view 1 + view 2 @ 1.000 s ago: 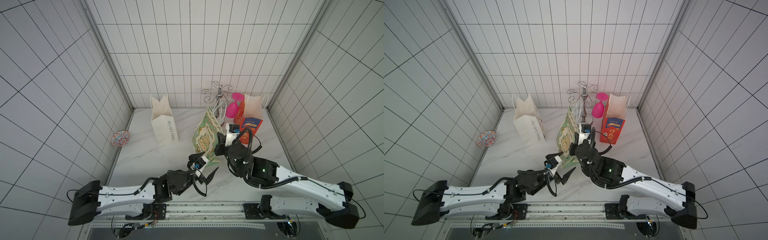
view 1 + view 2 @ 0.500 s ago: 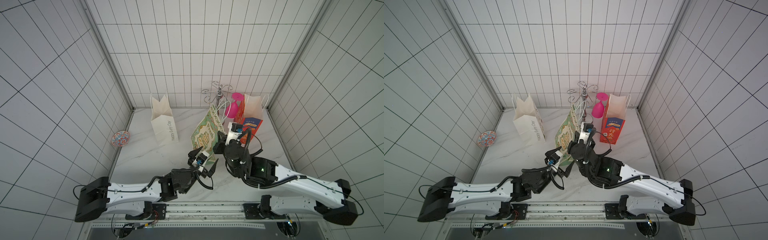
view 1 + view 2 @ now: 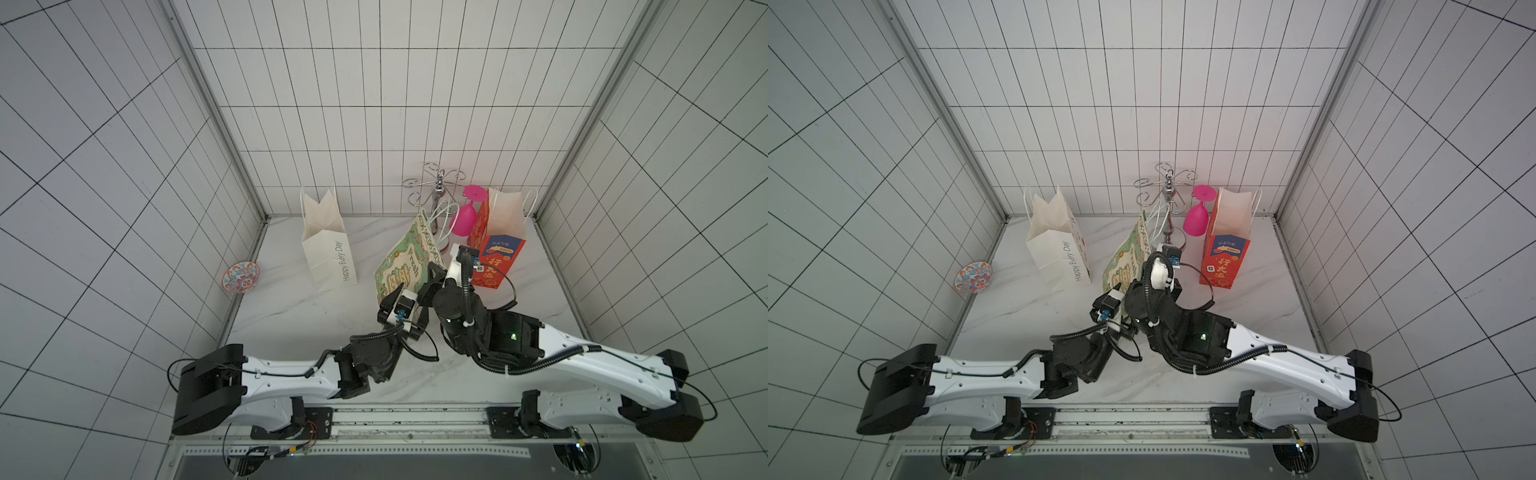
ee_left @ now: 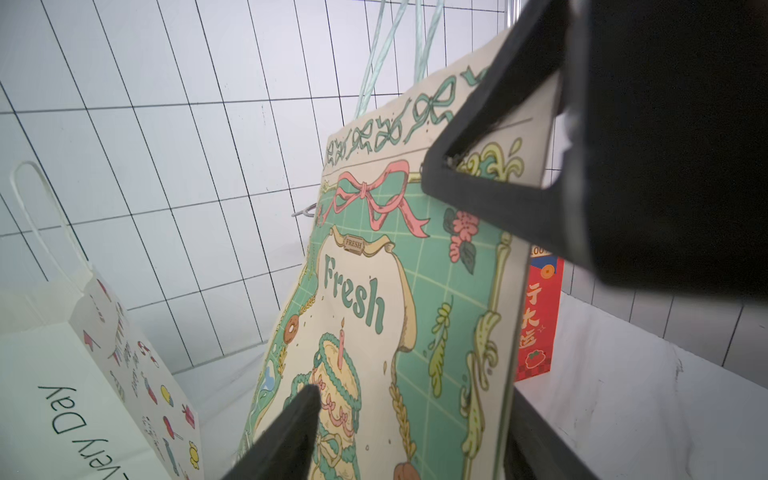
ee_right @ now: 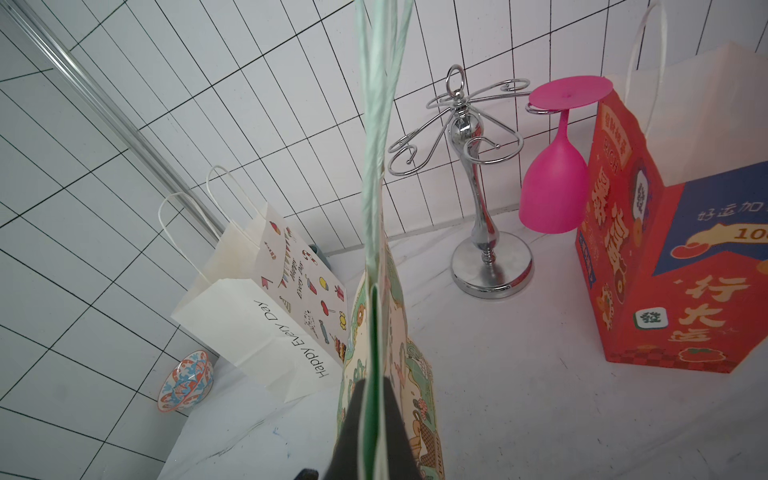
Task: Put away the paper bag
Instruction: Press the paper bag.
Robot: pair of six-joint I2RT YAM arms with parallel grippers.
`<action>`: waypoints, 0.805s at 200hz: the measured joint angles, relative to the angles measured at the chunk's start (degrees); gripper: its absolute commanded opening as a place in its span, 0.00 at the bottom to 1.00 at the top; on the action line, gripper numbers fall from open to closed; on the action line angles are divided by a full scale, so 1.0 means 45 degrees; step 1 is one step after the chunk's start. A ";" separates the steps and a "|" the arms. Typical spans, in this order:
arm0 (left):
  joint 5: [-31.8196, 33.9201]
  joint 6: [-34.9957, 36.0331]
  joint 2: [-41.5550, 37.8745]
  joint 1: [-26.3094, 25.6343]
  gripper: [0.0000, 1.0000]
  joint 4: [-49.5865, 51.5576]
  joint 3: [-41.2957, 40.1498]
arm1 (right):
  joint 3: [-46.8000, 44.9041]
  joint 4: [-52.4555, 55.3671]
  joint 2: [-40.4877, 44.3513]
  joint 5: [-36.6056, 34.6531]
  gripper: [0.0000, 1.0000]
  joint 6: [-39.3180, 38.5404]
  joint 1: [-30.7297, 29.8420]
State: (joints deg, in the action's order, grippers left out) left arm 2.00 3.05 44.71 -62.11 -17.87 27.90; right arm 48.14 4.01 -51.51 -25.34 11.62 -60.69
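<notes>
Right claw (image 5: 374,390): closed on the side edge of the green bag (image 3: 409,262). The folded paper runs straight up between its two black fingers, which sit near the bag's top.

Left claw (image 4: 415,415): jaws wide, holding nothing. One finger is in front of the printed face, low down by the cake picture. The other is past the bag's right edge, so the lower part of the bag sits within the gap. Contact with either finger: cannot tell.

Bag position: mid-table (image 3: 291,316), between the white bag (image 3: 328,249) and the red bag (image 3: 498,257), in front of the chrome rack (image 3: 438,195) with its pink glass (image 3: 463,220). A bowl (image 3: 241,277) lies well apart at the left wall.

Bag attitude:
- Folded flat; the right wrist view sees it edge-on as a thin sheet.
- Long axis runs from base to handles, near upright but leaning, with the top tipped toward the rack.
- Mouth and pale green handles point up; the "Fresh" face is turned toward the left arm.
- In both top views the handles overlap the rack stem; whether they touch it, cannot tell.
- Base is hidden behind the claws; whether it rests on the table, cannot tell.

Arms:
- Right arm comes in from the front-right base, elbow raised, wrist high above the table centre and aimed at the back wall.
- Left arm lies low along the front of the table, wrist bent up toward the bag's face.
- The two wrists are close together.
</notes>
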 measured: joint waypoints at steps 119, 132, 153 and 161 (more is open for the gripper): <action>0.8077 0.1540 0.4711 -0.2652 0.92 -0.3813 0.0641 | 0.3667 0.1948 -0.3026 -0.6237 0.00 0.5425 -0.2118; 0.8786 0.1588 0.5090 -0.2652 0.91 -0.4226 0.0869 | 0.3769 0.2059 -0.3225 -0.6358 0.00 0.5659 -0.2244; 0.9476 0.1705 0.5547 -0.2637 0.87 -0.4852 0.1098 | 0.4090 0.2341 -0.3594 -0.6562 0.00 0.6164 -0.2380; 0.9617 0.1773 0.5683 -0.2637 0.84 -0.5042 0.1156 | 0.4255 0.2467 -0.3730 -0.6625 0.00 0.6407 -0.2414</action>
State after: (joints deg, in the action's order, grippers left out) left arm 45.28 11.03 70.28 -73.97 -40.56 33.10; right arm 67.29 15.11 -68.29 -55.16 40.45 -71.55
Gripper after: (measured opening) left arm 0.871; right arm 0.047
